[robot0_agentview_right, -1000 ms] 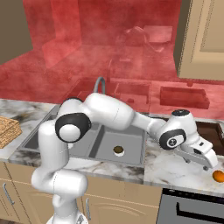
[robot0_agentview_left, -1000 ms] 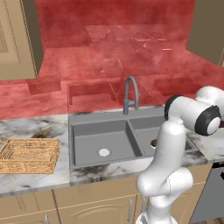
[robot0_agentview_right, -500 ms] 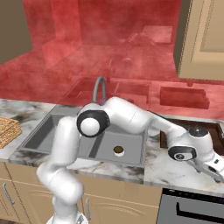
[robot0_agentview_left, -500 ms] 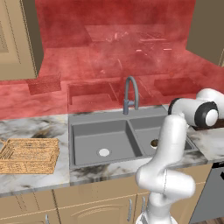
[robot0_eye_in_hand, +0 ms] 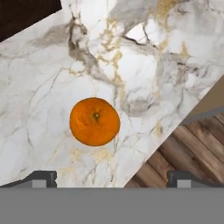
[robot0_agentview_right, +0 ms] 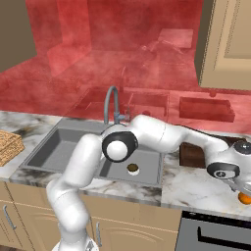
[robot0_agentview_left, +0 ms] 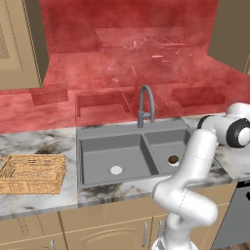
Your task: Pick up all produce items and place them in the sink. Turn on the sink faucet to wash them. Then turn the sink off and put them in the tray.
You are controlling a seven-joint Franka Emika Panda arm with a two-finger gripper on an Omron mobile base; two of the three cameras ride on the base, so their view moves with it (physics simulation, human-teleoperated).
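Observation:
The bright orange produce item (robot0_eye_in_hand: pixel 94 121) lies on the marble counter near its right end, centred just above my open gripper (robot0_eye_in_hand: pixel 112 179) in the hand view. From the right base view my gripper (robot0_agentview_right: pixel 242 190) hangs right over the orange (robot0_agentview_right: pixel 244 198), partly hiding it. The dark olive-brown produce item (robot0_agentview_left: pixel 173 159) (robot0_agentview_right: pixel 132 168) rests in the right basin of the grey sink (robot0_agentview_left: pixel 97 146) (robot0_agentview_right: pixel 54 147). The faucet (robot0_agentview_left: pixel 145 105) (robot0_agentview_right: pixel 112 103) stands behind the divider, with no water showing. The wicker tray (robot0_agentview_left: pixel 31 173) (robot0_agentview_right: pixel 7 144) sits on the counter left of the sink.
A dark brown open tray sits on the counter right of the sink, behind the orange. The counter's front edge runs close to the orange, with wooden floor (robot0_eye_in_hand: pixel 188 148) beyond it. An oven front (robot0_agentview_right: pixel 215 235) sits below.
The arm has stretched farther right and lowered, bringing the open gripper from beside the dark brown tray to directly over the orange. Nothing else has moved.

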